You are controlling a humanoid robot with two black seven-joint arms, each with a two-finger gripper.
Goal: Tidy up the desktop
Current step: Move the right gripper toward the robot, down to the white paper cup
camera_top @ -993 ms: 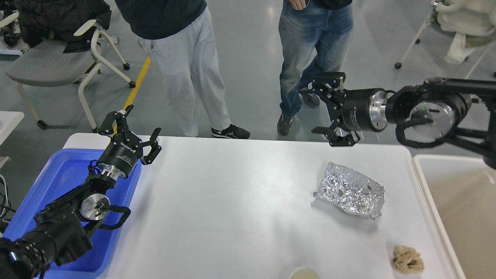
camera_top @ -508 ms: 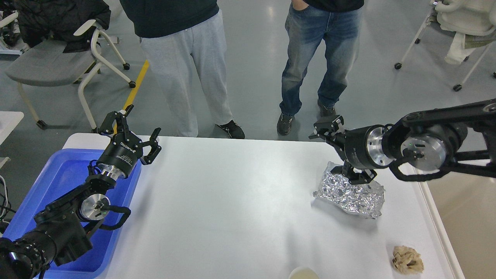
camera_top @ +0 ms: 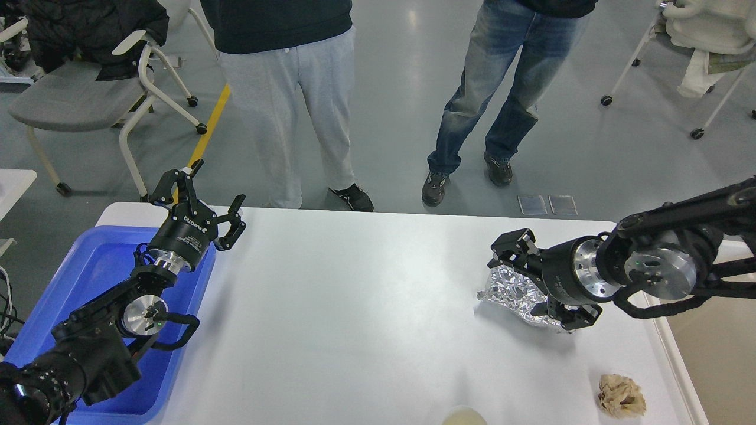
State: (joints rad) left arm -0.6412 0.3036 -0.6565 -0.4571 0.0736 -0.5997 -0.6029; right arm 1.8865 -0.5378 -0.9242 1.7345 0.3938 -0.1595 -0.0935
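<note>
My right claw (camera_top: 540, 283), spread, hovers above the foil (camera_top: 512, 289) at the counter's (camera_top: 354, 307) 3 o'clock; left claw (camera_top: 201, 203) released.

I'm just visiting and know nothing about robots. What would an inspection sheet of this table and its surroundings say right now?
Surface: white desktop, mostly bare.
Job's things: crumpled foil, paper wad, cup rim at near edge.
Clutter: blue tray on the left, beige bin on the right.
Grippers: left gripper open, holding nothing; right gripper open above the foil.
Cables: black loops on both arms.
Surroundings: two people standing, chair.
</note>
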